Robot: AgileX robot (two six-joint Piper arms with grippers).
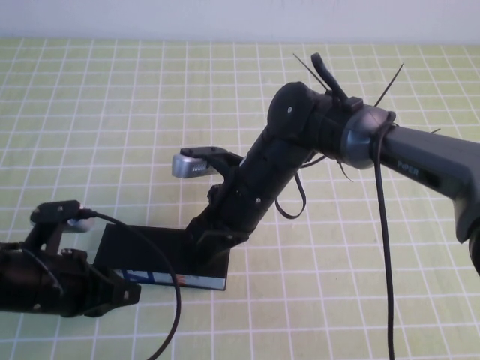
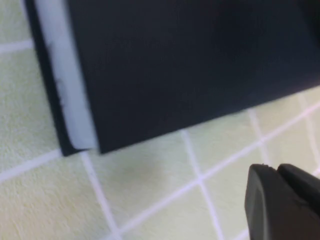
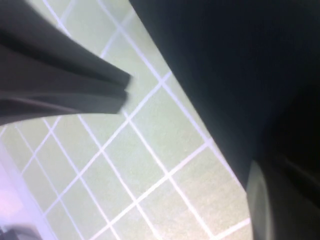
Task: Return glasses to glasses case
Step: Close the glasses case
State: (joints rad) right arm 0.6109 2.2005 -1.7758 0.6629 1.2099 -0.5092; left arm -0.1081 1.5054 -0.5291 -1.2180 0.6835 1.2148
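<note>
The right gripper presses down on the case; I cannot tell its jaw state. The left gripper sits just beside the case's near left corner, apparently clenched on nothing. The case lies flat on the mat, lid down. The glasses are not visible. The case looks light, rigid and smooth, so it is probably best gripped at the lid's front edge.
</note>
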